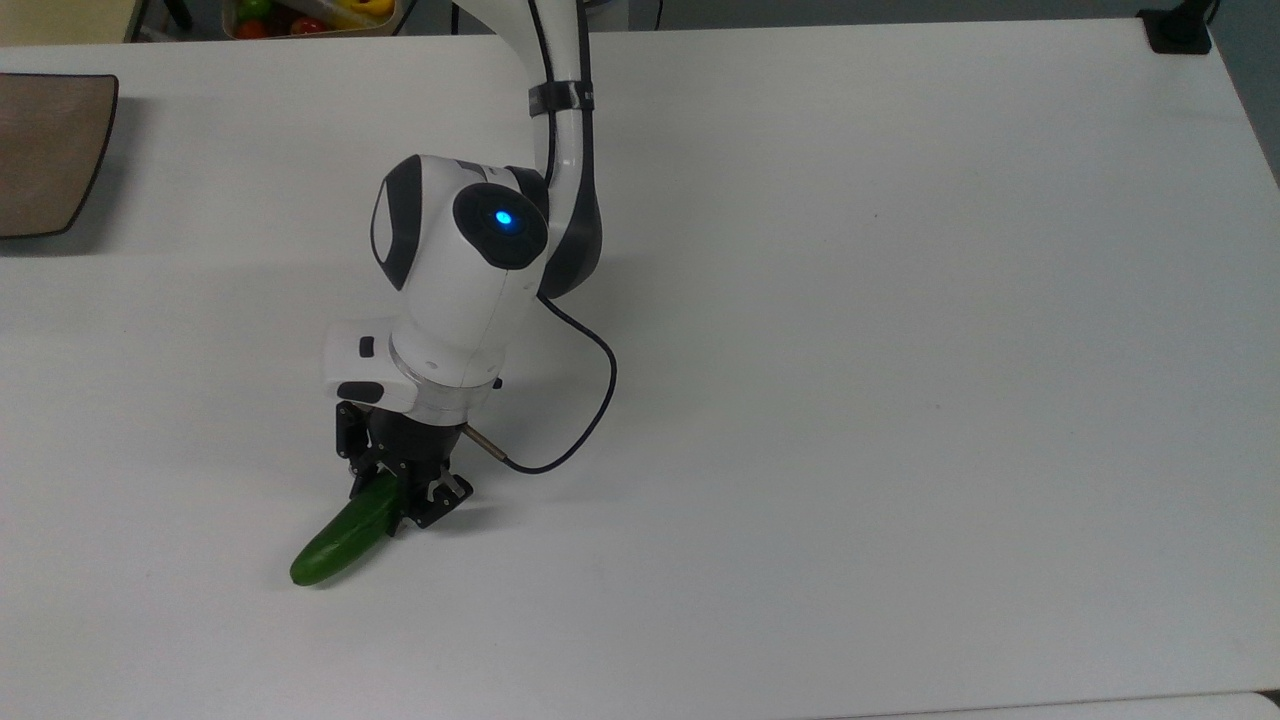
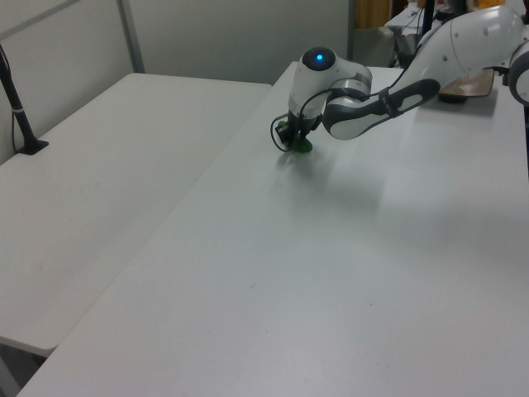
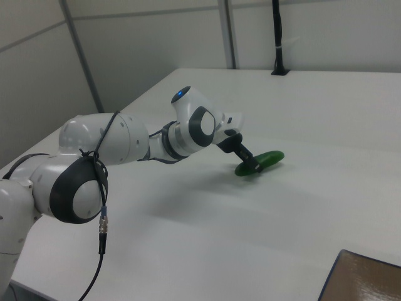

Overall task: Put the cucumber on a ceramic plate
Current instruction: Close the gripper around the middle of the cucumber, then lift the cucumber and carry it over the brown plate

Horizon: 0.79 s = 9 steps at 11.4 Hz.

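Observation:
The dark green cucumber [image 1: 335, 545] lies slantwise near the front of the white table [image 1: 900, 400]. My gripper [image 1: 395, 495] points down over its upper right end, with the fingers closed in against that end. In the left view the cucumber [image 2: 302, 145] peeks out beside the gripper [image 2: 291, 141]. In the right view the gripper [image 3: 250, 164] pinches the near end of the cucumber [image 3: 266, 160], low at the table top. The brown ceramic plate [image 1: 40, 150] sits at the top view's far left edge, well away; the plate [image 2: 467, 83] also shows behind the arm, and the plate [image 3: 369, 279] at the right view's bottom right.
A bin of coloured vegetables [image 1: 300, 15] stands beyond the table's far edge. A black clamp [image 1: 1180, 30] sits on the far right corner. A thin black cable [image 1: 585, 410] loops off the wrist. A second white table [image 2: 107, 165] adjoins on the left view's left.

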### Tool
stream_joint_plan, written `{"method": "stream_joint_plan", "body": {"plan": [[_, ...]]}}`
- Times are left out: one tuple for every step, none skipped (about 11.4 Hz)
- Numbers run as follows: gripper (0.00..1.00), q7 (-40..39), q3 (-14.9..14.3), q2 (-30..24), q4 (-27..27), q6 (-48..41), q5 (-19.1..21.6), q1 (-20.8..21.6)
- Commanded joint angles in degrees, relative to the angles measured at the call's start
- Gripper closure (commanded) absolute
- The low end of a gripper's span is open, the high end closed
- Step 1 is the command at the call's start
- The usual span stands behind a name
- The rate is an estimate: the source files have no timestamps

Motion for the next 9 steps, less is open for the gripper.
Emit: {"method": "stream_joint_plan", "body": {"plan": [[0.98,0.9,1.0,-4.9,-3.4,1.0,-1.3,-2.4],[0.98,0.1,1.4,-7.5,-5.7,1.0,-1.2,-3.2],[0.98,-1.4,1.7,-10.1,-7.4,0.8,-0.6,-4.1],[0.98,-3.4,3.4,-12.6,-9.6,0.5,-0.3,-5.9],[0.98,-5.5,5.5,-15.5,-12.5,0.3,-0.1,-8.2],[0.98,-7.3,7.4,-18.8,-16.0,0.2,0.3,-10.0],[0.98,-9.3,9.8,-22.0,-19.5,0.1,0.8,-12.7],[0.98,-11.0,12.4,-24.9,-22.6,0.0,1.2,-15.5],[0.98,-11.5,13.0,-27.4,-24.4,-1.3,1.2,-16.5]]}}
